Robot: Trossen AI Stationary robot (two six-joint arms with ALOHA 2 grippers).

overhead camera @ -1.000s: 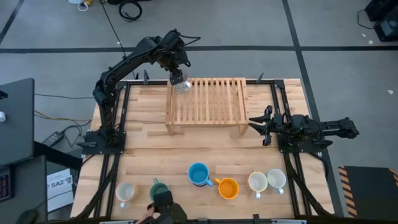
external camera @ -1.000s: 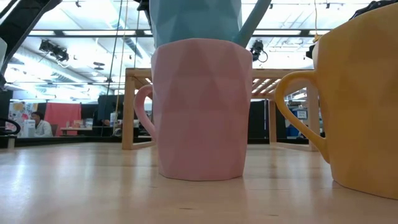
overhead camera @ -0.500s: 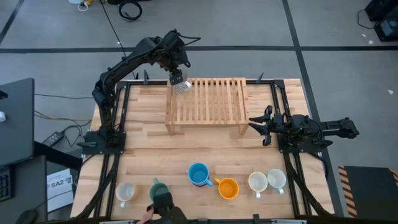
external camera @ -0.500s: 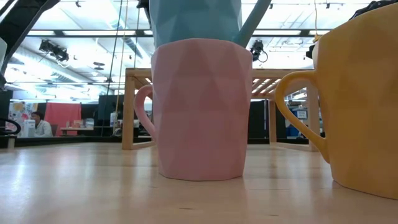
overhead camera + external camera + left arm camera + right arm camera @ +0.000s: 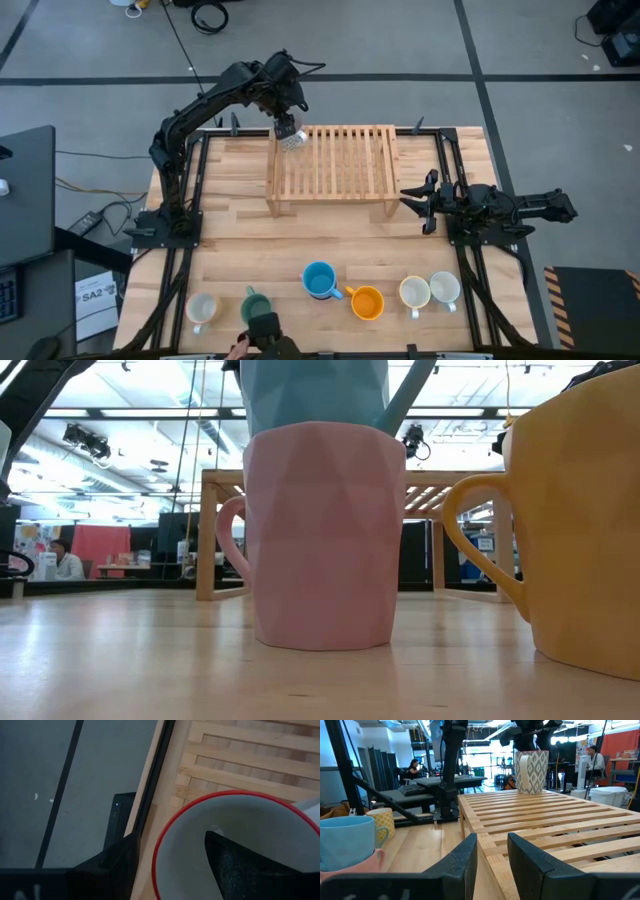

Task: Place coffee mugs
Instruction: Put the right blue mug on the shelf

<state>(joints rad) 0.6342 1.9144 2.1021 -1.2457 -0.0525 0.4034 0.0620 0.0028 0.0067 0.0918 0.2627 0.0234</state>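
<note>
atop the slatted rack (image 5: 335, 160), left gripper (image 5: 289, 137) parted astride the patterned mug's wall; right gripper (image 5: 412, 202) parted, empty.

wooden counter (image 5: 230, 255), butcher-block top. slatted wooden rack (image 5: 335, 165) at its far middle. black monitor (image 5: 25, 195) off its left edge. coiled black cable (image 5: 209, 15) on grey floor (image 5: 540, 45). seated people (image 5: 413, 768) in room behind.
</note>
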